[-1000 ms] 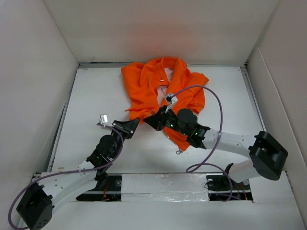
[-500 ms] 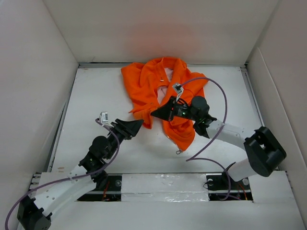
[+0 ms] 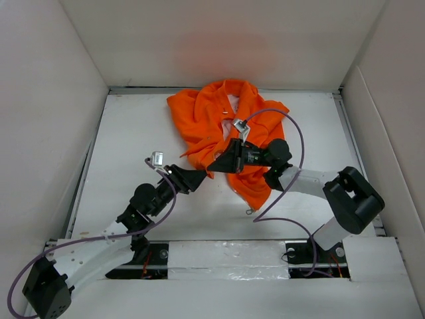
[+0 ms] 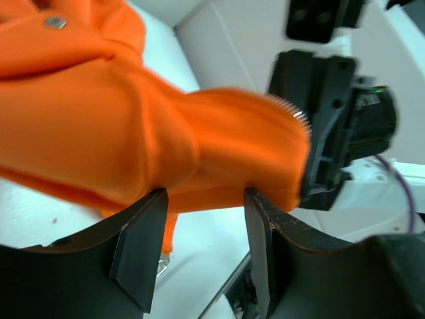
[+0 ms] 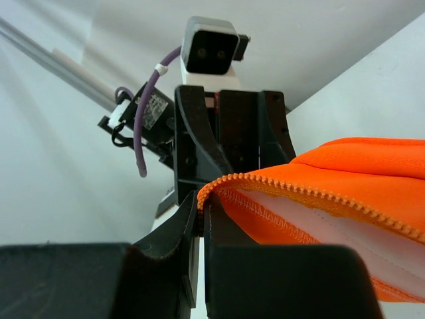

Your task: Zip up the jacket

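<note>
Flanking one jacket [image 3: 202, 119] edge: two grippers [image 3: 198, 178] [image 3: 216, 166]

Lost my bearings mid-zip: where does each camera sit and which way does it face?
Top external: above, behind the bases, looking down at table; both arms, left claw and right claw at the jacket.
Left wrist: looks past its open fingers at jacket and right claw.
Right wrist: looks past its shut fingers, on the zipper edge, at left claw.
Wrist views share the jacket.
</note>
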Tool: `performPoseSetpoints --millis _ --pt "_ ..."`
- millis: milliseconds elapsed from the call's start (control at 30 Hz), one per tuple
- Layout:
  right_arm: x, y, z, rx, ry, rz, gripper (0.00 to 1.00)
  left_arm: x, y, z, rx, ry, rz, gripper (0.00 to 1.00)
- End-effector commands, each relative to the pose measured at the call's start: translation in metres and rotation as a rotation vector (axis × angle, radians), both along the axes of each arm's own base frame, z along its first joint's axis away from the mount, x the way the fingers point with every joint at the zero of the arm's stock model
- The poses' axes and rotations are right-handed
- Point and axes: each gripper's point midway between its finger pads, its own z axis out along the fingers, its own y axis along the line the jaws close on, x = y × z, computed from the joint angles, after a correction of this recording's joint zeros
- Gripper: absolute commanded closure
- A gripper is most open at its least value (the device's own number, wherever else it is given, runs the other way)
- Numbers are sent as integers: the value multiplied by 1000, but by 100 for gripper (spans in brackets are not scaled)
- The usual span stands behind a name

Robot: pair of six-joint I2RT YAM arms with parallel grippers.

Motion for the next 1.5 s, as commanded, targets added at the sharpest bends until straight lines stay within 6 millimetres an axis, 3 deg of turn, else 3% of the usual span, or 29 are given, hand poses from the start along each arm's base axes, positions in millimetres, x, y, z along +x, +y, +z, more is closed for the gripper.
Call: performPoseSetpoints --millis 0,533,633,700,733,833,933,1000,1200,1467 --pt "-18 -5 21 95 -61 74 100 -9 -2 58 -124 -169 -40 54" --pt "-1 -1 3 71 29 20 100 -21 3 61 -163 -223 -64 55" --pt "2 0 -2 69 44 16 100 -23 4 63 -175 -235 -65 65" --pt "3 1 -5 67 52 14 100 -26 3 68 -179 -252 -82 79" --pt "7 -2 -7 68 58 2 100 -27 3 68 -181 -255 -85 80" --pt "12 -4 -10 70 64 -18 100 -28 5 69 -186 -260 -85 76" --pt "13 -5 -10 68 63 -21 100 -29 6 67 -183 -256 -80 62" --pt "13 -4 -9 71 60 -22 100 -28 2 67 -174 -252 -94 58" --pt "12 -5 -2 92 52 -24 100 -22 -2 56 -141 -201 -89 61" --pt "12 -6 5 116 51 -22 100 -20 -9 54 -137 -195 -112 62"
